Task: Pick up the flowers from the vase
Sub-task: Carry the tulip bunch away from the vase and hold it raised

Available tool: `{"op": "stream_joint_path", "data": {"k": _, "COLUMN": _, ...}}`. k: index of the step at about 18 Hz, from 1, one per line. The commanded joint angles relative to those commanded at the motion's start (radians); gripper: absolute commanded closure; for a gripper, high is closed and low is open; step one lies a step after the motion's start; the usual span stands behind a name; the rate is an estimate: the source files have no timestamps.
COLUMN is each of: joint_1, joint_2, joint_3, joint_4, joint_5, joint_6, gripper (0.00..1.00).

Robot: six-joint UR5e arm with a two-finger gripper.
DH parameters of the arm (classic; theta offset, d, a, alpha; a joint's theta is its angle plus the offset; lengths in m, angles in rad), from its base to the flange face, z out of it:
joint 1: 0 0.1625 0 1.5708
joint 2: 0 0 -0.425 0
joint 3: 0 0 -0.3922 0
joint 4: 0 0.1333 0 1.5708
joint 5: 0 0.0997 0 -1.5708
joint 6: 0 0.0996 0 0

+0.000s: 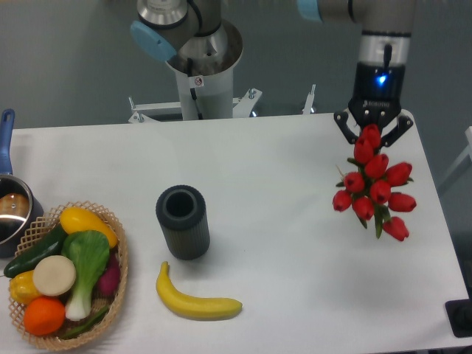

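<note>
Flowers: we record a bunch of red tulip buds with green leaves [375,190], out of the vase and at the right side of the table, its topmost bud up between the gripper fingers; whether the lower buds touch the tabletop we cannot tell.
Gripper: we note the black two-finger gripper [372,135] pointing down from the arm at the far right, its fingers spread to either side of the top bud; it appears to have hold of the bunch there, though the contact itself is partly hidden by the blooms.
Vase: we list a short dark grey ribbed cylinder with a thick round rim [182,222], upright, left of centre, well apart from the flowers, its mouth bare.
Banana: a yellow banana [196,300] lying just near of the vase.
Basket: a woven wicker basket [116,284] at the near left, filled with plastic vegetables and fruit.
Pan: a metal saucepan with a blue handle [10,200] at the left edge, cut off by the frame.
Table: a white tabletop [280,243] bearing the vase, banana, basket and pan, with the flowers at its right side.
</note>
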Motion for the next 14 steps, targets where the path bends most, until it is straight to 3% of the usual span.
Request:
{"op": "stream_joint_path", "data": {"k": 7, "joint_1": -0.074, "joint_2": -0.054, "joint_3": 0.026, "joint_4": -0.012, "joint_5": 0.336, "joint_6": -0.005, "gripper": 0.94}}
{"op": "stream_joint_path", "data": {"k": 12, "joint_1": -0.086, "joint_2": -0.078, "joint_3": 0.121, "joint_4": -0.205, "joint_5": 0.412, "joint_6": 0.041, "gripper": 0.92}}
{"op": "stream_joint_path", "data": {"k": 14, "joint_1": -0.086, "joint_2": -0.080, "joint_3": 0.127, "joint_4": -0.229, "joint_5": 0.433, "joint_6": 0.070, "gripper": 0.92}}
